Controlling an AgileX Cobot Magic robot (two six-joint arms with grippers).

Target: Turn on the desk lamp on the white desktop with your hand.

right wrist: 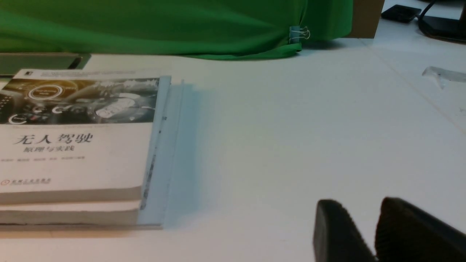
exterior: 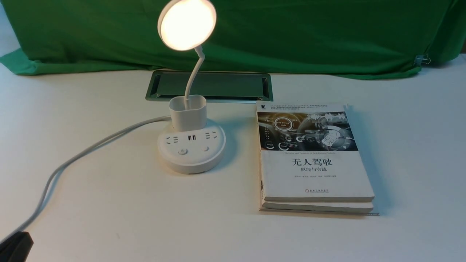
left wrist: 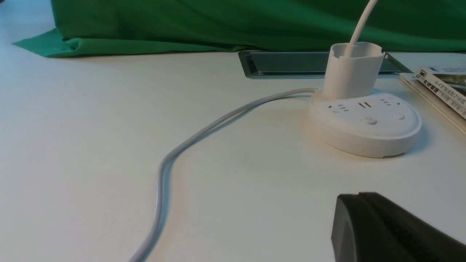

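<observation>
front view: lit, facing the robot, and standing on the tabletop [exterior: 109, 203] well ahead of the left fingers [left wrist: 367, 225], farther to the right: the desk lamp [exterior: 188, 112]. pressed together there, probably to make one firm tip for pushing the power button [exterior: 182, 151]. slightly apart at the right fingers [right wrist: 335, 233], with no grip needed. judging by the glow, likely finished; best kept clear of the button, lest a second press darken the lamp.
</observation>
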